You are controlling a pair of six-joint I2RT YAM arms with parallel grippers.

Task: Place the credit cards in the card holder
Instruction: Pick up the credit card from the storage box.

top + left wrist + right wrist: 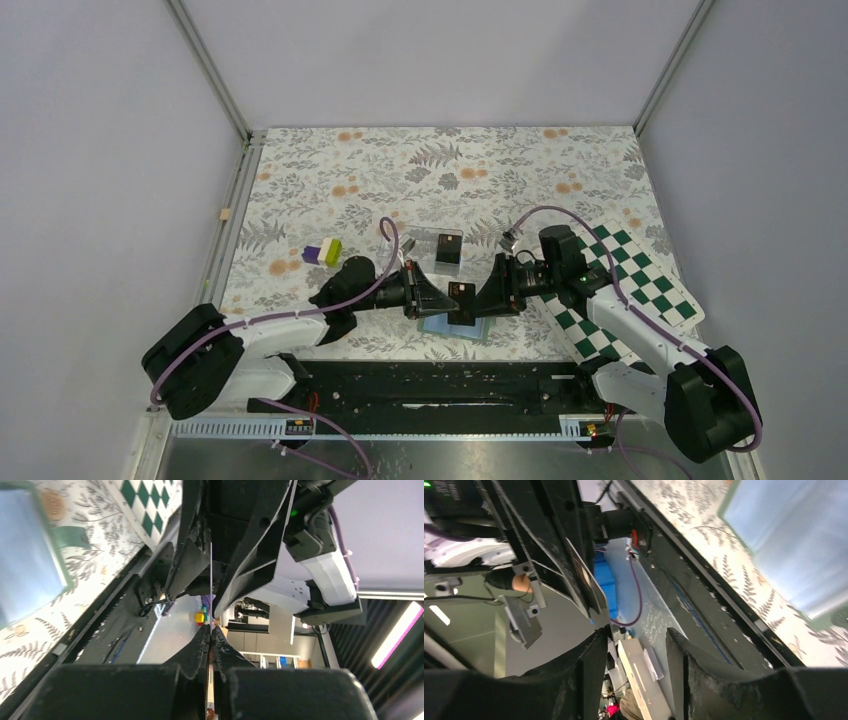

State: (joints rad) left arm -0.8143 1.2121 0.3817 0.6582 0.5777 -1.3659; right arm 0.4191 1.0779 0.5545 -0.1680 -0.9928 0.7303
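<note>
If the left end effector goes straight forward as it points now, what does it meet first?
Most likely the right end effector, facing it head-on. The credit card pinched in the left end effector sticks out between the right one's open jaws, so those jaws come first; exact depth is unclear.

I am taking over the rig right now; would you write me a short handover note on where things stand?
Left gripper: shut on a card, held upright on edge over the wallet.
Right gripper: open, close beside that card, not gripping it.
Wallet: lies open on the table, under the held card.
Second card: further back, at the clear box; I cannot tell if it is inside.
Done: one card lifted. No card shows in the wallet.
Left: slide the held card into a pocket, then fetch and insert the second card.
</note>
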